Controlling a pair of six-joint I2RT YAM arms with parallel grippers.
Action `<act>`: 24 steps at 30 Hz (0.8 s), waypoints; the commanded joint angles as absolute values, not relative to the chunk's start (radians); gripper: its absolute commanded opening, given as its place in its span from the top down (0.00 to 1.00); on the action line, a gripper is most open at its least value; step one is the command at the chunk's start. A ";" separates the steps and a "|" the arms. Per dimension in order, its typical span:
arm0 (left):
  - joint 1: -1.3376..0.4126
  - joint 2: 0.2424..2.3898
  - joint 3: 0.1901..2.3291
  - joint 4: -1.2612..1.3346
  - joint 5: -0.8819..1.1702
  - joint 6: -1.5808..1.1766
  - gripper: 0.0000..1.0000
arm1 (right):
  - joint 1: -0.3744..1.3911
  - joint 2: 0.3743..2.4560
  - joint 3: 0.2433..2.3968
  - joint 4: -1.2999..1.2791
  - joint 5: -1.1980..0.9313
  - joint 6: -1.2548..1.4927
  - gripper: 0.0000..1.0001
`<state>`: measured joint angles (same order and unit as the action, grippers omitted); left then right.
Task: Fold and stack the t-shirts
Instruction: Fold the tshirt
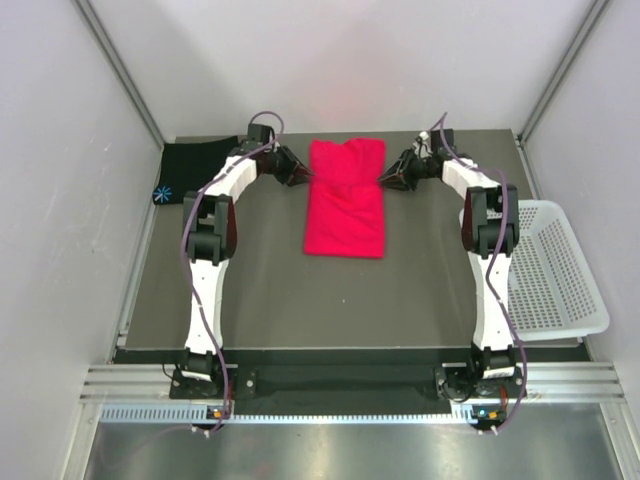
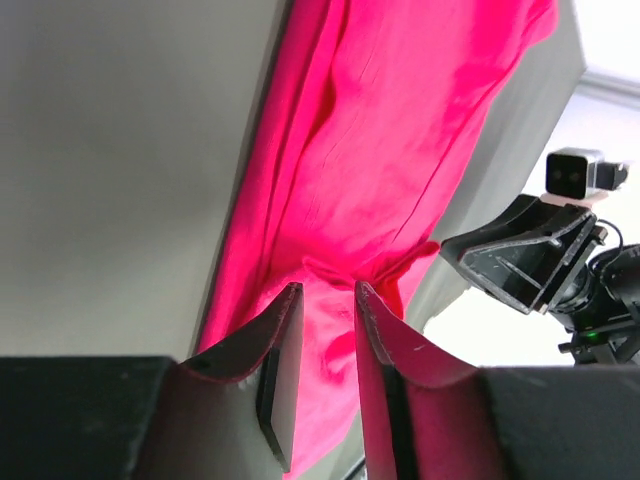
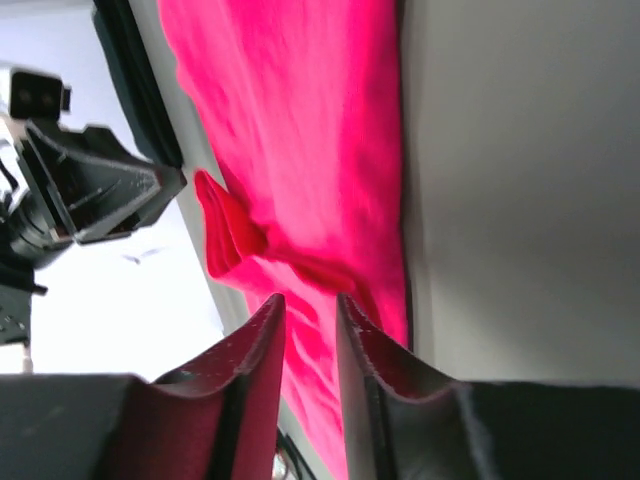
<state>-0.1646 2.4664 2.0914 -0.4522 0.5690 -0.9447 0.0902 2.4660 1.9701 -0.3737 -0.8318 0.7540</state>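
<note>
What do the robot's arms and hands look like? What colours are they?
The left arm and the right arm are white tubes joined by chunky black joints. A thin purple cable runs along each one and loops out by the wrist. The left hand and the right hand are black, each with two flat, slightly curved fingers.

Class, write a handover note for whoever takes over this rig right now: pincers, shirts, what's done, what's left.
Left pincer: open, at the red shirt's left edge.
Right pincer: open, at its right edge.
Red shirt: between the pincers, lying as a long strip.
Black shirt: far-left corner, apart from the red.
Done: the red's sides seem folded in.
Left: fold the red shorter, then stack both shirts.
</note>
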 commanded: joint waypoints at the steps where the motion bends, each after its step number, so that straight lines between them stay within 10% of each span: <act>1: -0.141 2.401 2.152 -0.385 0.531 -0.936 0.68 | 0.063 2.450 2.063 -0.300 -0.815 0.810 0.72; 10: -0.170 2.165 1.903 -0.414 0.604 -0.723 0.68 | 0.101 2.267 2.004 -0.563 -0.745 0.522 0.61; 24: -0.252 2.333 1.894 -0.149 0.727 -0.854 0.82 | 0.186 2.341 1.873 -0.259 -0.804 0.676 0.91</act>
